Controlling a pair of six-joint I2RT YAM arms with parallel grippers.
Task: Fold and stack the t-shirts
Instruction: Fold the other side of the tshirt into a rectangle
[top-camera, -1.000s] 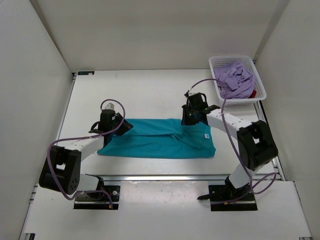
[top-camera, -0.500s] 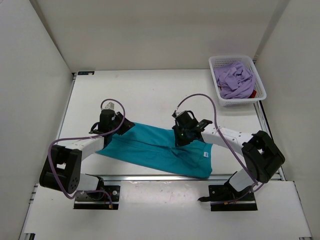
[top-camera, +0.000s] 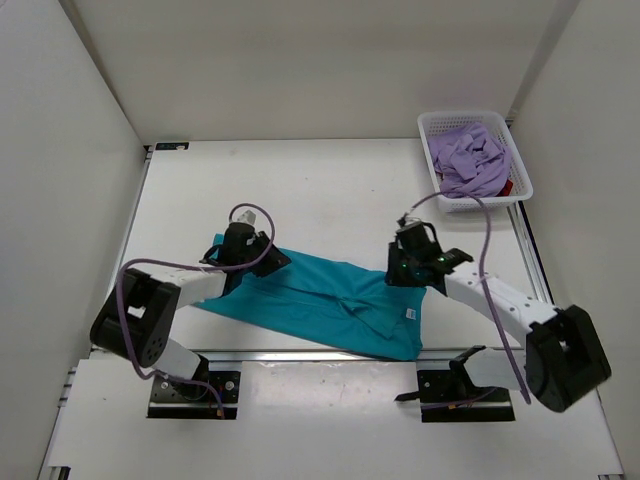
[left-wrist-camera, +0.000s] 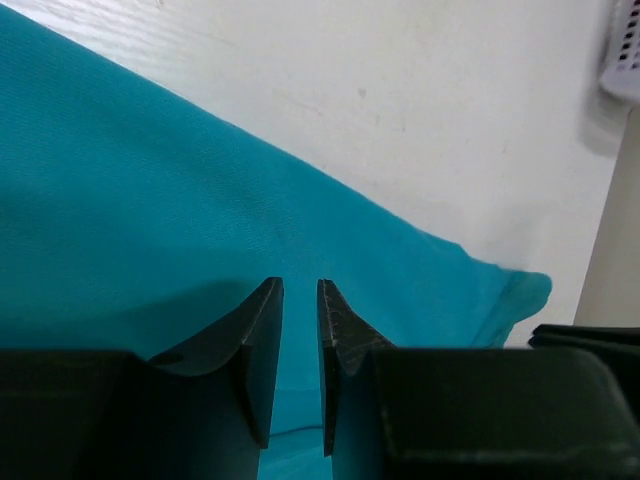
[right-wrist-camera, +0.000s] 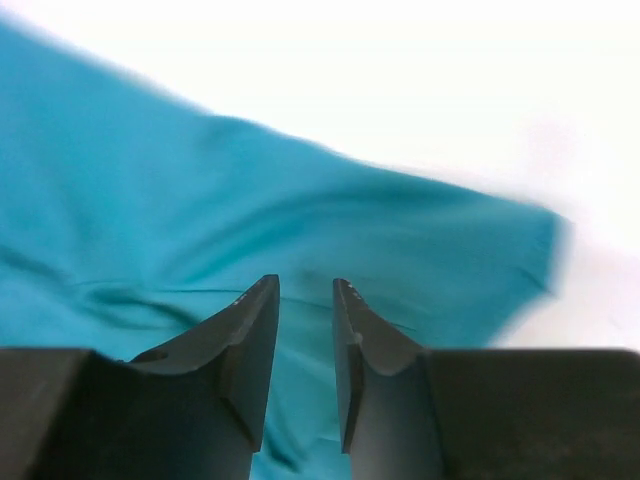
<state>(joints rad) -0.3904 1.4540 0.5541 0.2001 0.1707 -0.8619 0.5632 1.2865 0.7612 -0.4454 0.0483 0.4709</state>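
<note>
Left pincer (left-wrist-camera: 298, 285) narrow gap, empty, over teal t-shirt (top-camera: 320, 300) | right pincer (right-wrist-camera: 304, 283) likewise | basket (top-camera: 483, 204) with lavender t-shirt (top-camera: 470, 160) well apart

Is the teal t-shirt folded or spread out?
Partly folded: the teal t-shirt lies as a narrow strip, a flap overlapping near its middle.

The teal t-shirt (top-camera: 320, 305) lies half-folded, slanted on the table (top-camera: 300, 190); lavender (top-camera: 472, 160) and red (top-camera: 507, 187) ones lie crumpled in the basket (top-camera: 428, 130).

Left arm (top-camera: 178, 288) and right arm (top-camera: 500, 300): white tubes, chunky black joints, a purple cable (top-camera: 486, 235) looping along each. Black base plates (top-camera: 190, 392). Jaws are dark wedges, kinda textured inside.
</note>
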